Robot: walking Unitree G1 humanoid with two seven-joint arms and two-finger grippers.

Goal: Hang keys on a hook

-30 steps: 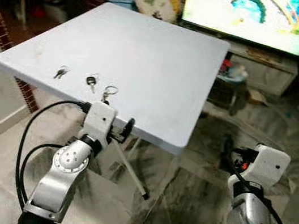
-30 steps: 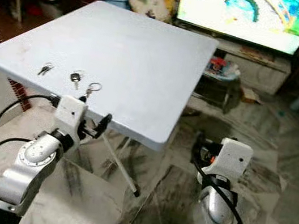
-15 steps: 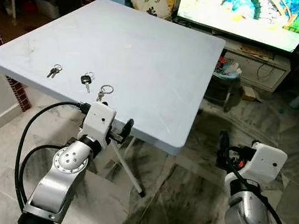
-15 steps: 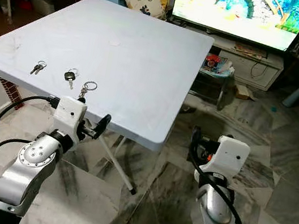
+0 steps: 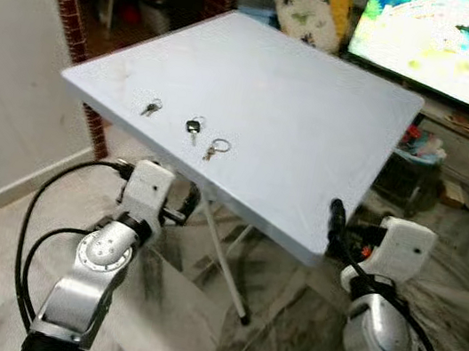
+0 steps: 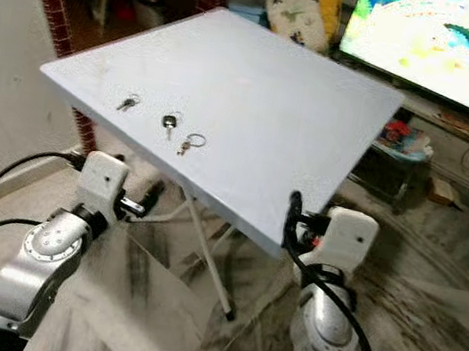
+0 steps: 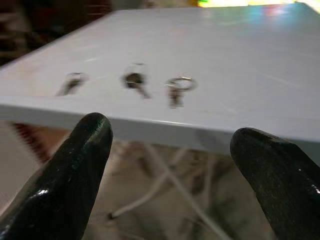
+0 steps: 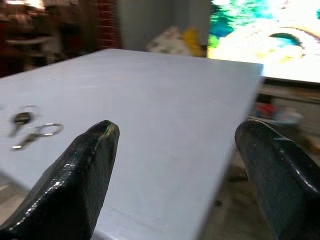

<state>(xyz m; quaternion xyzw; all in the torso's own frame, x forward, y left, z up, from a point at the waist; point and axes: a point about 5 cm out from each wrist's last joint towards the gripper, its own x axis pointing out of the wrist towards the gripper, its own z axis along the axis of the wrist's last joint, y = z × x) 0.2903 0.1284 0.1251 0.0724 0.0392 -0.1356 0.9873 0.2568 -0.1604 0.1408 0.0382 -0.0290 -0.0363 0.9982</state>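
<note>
Lying in a row near the table's front edge, three key sets sit at 12 o'clock from the left gripper, whose fingers are spread in front of that edge. The right gripper, also spread, has them at 10 o'clock.

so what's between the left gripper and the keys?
Only the table's near edge and a bare strip of tabletop separate the left gripper from the three keys, per the left wrist view.
</note>
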